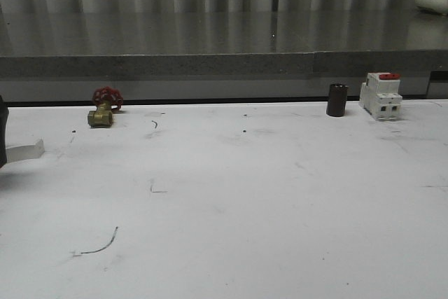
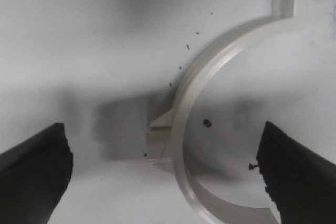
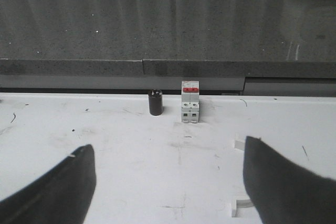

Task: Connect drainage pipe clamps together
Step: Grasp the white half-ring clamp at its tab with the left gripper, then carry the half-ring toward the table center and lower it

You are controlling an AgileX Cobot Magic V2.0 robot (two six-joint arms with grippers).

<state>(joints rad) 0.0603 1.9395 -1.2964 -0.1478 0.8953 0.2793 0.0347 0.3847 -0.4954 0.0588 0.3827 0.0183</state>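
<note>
left gripper (image 2: 165, 177) fingers (image 2: 31, 166) spread wide over one clamp half (image 2: 210, 93) lying flat on the desk (image 1: 245, 201) nr its left edge, not touching; right gripper (image 3: 168, 182) fingers (image 3: 283, 182) wide open, holding nothing; second clamp half (image 3: 239, 203) partly hidden by right finger.

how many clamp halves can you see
2. One clamp half lies on the table between the open left gripper's fingers. A second, mostly hidden, lies beside a right gripper finger.
</note>
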